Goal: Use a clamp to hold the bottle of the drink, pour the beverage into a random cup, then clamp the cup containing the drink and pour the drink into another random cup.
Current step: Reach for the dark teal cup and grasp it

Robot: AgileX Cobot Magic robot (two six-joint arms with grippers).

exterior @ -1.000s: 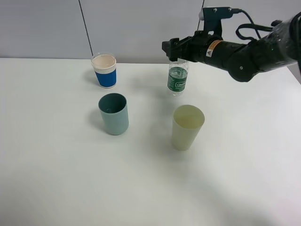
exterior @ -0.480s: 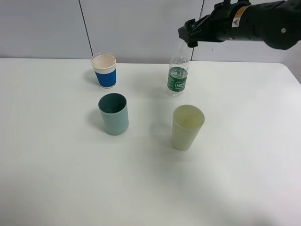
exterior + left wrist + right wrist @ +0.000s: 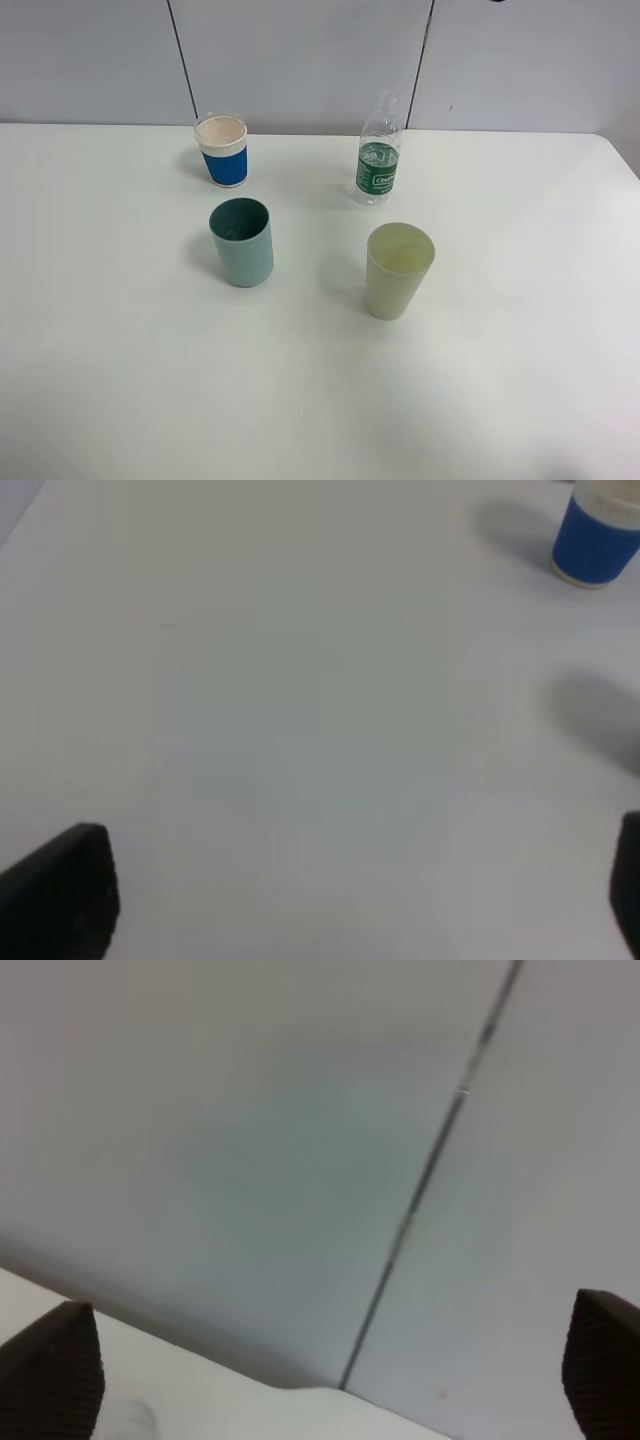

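From the high camera, the bottle [image 3: 379,150] stands upright and ungripped at the back of the table [image 3: 520,380], nearest the pale cup [image 3: 399,270], with the teal cup [image 3: 241,241] and blue-banded cup [image 3: 222,150] farther off and neither of my arms in sight. My left wrist camera shows my left gripper [image 3: 345,900] spread wide and empty above bare table. My right wrist camera shows my right gripper [image 3: 325,1370] open less wide and empty, facing the wall [image 3: 250,1160], so I judge clamping is the step in hand, though whether any cup holds drink I cannot tell, and next I must drop squarely around the bottle's body.
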